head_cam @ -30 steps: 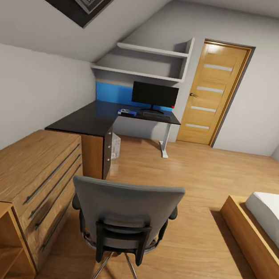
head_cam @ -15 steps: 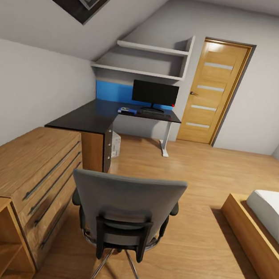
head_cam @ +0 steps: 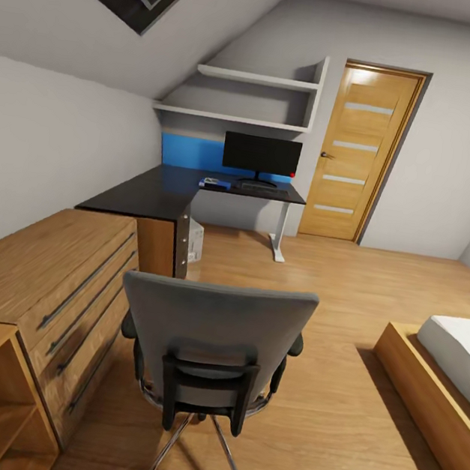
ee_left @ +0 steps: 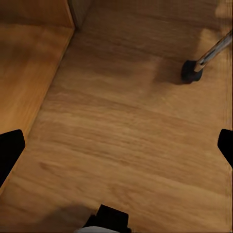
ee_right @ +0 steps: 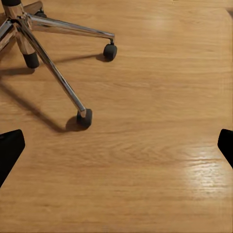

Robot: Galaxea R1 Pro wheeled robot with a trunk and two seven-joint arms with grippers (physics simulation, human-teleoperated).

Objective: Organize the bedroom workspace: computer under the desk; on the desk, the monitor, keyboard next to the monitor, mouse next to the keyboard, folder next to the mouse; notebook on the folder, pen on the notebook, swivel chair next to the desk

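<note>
Bright, even light; soft shadows; mild floor [ee_right: 204, 170] glare

Swivel chair [head_cam: 210, 352]: grey backrest turned toward the camera, black bracket behind it, chrome star base on black casters; it stood upright on the wooden floor at 6 o'clock in the head view, well apart from the desk. The right wrist view showed its chrome legs and casters [ee_right: 58, 73]; the left wrist view showed one caster [ee_left: 191, 71].

Desk [head_cam: 165, 194]: dark L-shaped top, at 12 o'clock beyond the chair, set into the room's corner.

Monitor [head_cam: 261, 156]: black, screen dark, upright on the desk's far wing.

Keyboard [head_cam: 259, 189]: dark, lay flat just before the monitor's stand.

Small blue item [head_cam: 214, 183]: lay on the desk at 9 o'clock from the keyboard; identity unclear.

Computer [head_cam: 194, 242]: pale tower under the desk, partly hidden.
</note>
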